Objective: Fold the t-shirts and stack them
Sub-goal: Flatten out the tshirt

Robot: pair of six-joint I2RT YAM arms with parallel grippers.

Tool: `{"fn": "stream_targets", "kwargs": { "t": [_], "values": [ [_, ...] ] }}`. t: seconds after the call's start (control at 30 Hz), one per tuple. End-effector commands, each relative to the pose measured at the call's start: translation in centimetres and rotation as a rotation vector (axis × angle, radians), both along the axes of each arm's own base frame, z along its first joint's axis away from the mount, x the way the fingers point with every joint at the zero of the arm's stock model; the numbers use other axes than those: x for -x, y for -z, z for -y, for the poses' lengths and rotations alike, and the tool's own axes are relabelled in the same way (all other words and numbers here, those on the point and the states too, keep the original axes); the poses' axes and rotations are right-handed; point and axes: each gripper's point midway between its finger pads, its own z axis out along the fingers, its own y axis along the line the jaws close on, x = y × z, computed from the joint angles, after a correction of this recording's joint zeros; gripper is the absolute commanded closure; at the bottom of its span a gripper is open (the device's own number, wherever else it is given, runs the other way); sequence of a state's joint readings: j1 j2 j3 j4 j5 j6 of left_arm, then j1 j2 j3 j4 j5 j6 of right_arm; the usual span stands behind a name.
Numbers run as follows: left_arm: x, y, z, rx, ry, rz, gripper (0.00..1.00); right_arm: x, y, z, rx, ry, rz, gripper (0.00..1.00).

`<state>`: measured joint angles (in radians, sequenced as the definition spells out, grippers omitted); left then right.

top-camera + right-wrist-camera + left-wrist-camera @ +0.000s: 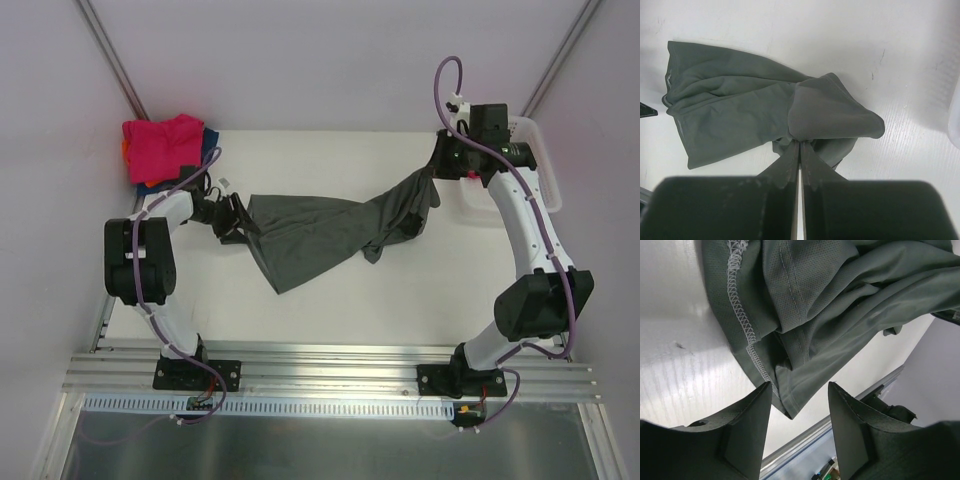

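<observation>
The dark grey t-shirt (320, 235) is stretched across the middle of the table, with its right end lifted. My right gripper (438, 172) is shut on a bunched fold of it (830, 117), the fingers pinched together. My left gripper (233, 216) is at the shirt's left edge with its jaws open. In the left wrist view (800, 388) a stitched hem corner of the shirt (790, 395) lies between the two fingers, not pinched. A pile of folded shirts sits at the back left, bright pink (160, 148) on top, with blue (208, 143) and orange edges under it.
The white lattice basket (540, 170) stands at the back right, behind the right arm. The metal rail (330, 365) runs along the table's near edge. Grey walls close in the table at the back and both sides.
</observation>
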<state>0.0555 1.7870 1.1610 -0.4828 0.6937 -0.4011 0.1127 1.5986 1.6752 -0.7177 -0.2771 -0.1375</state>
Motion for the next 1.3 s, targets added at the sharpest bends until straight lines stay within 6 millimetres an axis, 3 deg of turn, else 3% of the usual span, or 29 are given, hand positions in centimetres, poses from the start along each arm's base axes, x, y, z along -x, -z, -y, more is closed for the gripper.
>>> {"fn": "stream_targets", "kwargs": {
  "t": [0.0, 0.73, 1.27],
  "values": [
    [-0.5, 0.1, 1.1, -0.011, 0.033, 0.010, 0.51, 0.7, -2.9, -0.1, -0.017, -0.003, 0.084, 0.99],
    [-1.3, 1.7, 2.1, 0.022, 0.032, -0.039, 0.59, -0.3, -2.9, 0.1, 0.002, 0.003, 0.083, 0.99],
    [-1.3, 1.9, 2.4, 0.044, 0.025, -0.053, 0.76, -1.1, -3.1, 0.1, 0.006, 0.007, 0.090, 0.98]
  ]
}}
